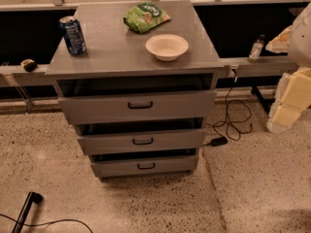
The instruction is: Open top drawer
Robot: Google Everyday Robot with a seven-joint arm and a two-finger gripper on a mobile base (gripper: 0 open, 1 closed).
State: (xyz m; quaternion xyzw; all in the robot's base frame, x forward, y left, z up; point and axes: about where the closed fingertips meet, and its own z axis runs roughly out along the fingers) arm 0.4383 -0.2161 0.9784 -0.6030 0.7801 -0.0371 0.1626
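Observation:
The top drawer (138, 107) is the widest grey front of three, under the grey cabinet top (102, 57). Its small black handle (140, 105) sits mid-front, and a dark gap shows above the front. Two narrower grey drawer fronts lie below it, a middle one (142, 141) and a bottom one (145, 166). My gripper (287, 103) shows as pale yellow-white blocks at the right edge. It is well right of the cabinet, above drawer height, and touches nothing.
On the cabinet top stand a blue can (73, 34), a green snack bag (145, 16) and a white bowl (166, 46). A small bottle (256, 47) stands on the ledge behind. A black cable (233, 123) lies on the floor right of the cabinet, and another cable (29, 205) lies at bottom left.

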